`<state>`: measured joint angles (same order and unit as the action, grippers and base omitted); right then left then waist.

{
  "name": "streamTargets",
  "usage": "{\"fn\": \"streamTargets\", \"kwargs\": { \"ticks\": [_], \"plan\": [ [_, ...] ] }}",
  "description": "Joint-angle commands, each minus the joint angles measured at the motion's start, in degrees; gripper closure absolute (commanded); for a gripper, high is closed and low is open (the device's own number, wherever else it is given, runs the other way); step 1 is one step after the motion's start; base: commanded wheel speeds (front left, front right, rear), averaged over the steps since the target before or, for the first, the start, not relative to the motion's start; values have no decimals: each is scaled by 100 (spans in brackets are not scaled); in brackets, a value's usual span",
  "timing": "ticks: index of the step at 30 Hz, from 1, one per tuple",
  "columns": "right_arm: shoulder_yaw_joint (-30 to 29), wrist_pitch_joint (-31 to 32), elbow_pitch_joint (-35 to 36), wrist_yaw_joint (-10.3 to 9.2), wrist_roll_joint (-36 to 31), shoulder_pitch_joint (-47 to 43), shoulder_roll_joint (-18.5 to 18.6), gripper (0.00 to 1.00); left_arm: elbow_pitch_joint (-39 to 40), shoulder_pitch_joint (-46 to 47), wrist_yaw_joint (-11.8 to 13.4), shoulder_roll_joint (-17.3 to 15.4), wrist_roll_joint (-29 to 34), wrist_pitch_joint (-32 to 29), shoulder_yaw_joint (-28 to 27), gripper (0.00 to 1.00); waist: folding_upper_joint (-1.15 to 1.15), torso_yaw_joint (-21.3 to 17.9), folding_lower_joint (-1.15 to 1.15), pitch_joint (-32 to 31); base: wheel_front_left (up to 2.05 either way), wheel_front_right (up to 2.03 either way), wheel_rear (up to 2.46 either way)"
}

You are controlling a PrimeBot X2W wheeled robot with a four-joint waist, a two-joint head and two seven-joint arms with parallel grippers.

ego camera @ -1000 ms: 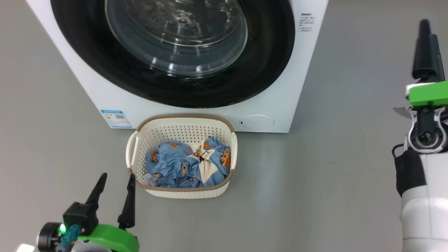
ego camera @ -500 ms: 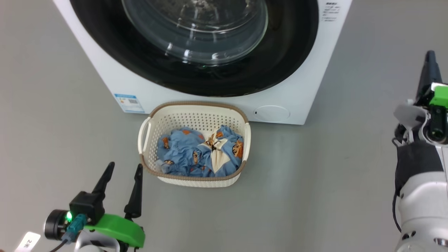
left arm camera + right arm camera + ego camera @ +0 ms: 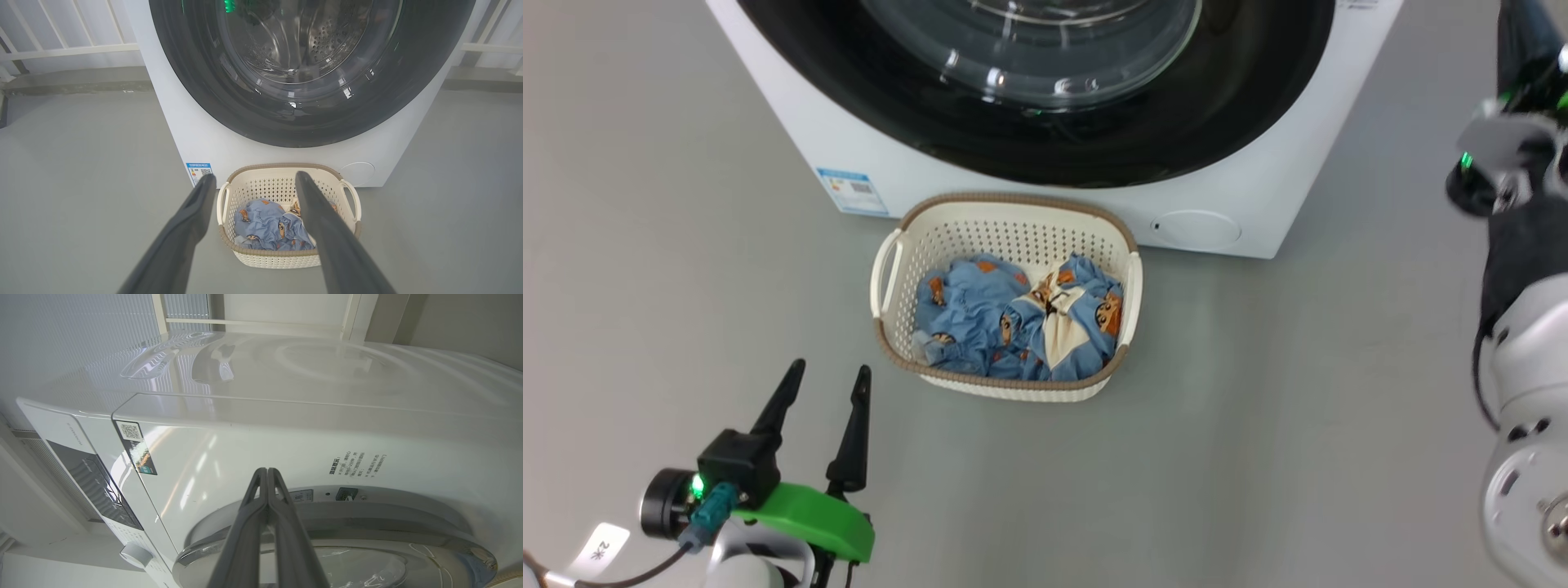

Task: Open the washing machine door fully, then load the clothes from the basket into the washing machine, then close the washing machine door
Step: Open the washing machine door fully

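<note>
While the large round black-rimmed glass washing machine door (image 3: 1013, 155) is sitting shut, the right claw (image 3: 267, 473), pressed closed and empty, is pointing toward its rim. The left claw (image 3: 829, 369) is hovering open near the cream perforated basket (image 3: 1013, 204) holding light-blue printed clothes (image 3: 980, 318). Door-opening is pending, probably calling for hooking that rim.

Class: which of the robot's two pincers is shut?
The right pincer: its fingers touch at the tips, while the left pincer stands spread wide near the basket.

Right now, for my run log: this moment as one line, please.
washing machine door: shut | clothes: in basket | left end effector: open, empty | right end effector: shut, empty
</note>
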<state>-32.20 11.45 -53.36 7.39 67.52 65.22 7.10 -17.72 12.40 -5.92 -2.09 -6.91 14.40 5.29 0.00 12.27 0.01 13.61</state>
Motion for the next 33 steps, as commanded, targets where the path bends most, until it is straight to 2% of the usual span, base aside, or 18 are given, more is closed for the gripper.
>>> {"fn": "streamTargets", "kwargs": {
  "ticks": [1,14,23,33],
  "plan": [
    [98,65,93,10,-64,252,-28,100,136,191,-33,-89,-43,60,-154,0,0,75,-1,93,0,0,0],
    [326,456,-442,10,-856,1173,252,100,282,445,15,-80,-221,60,73,0,0,297,-1,634,0,0,0],
    [435,843,-783,10,-1299,1554,260,100,484,607,108,-79,-302,60,206,0,0,394,-1,865,0,0,0],
    [327,837,-887,10,-1595,1895,295,100,511,634,161,-79,-356,60,260,0,0,469,-1,1016,0,0,0]
  ]
}}
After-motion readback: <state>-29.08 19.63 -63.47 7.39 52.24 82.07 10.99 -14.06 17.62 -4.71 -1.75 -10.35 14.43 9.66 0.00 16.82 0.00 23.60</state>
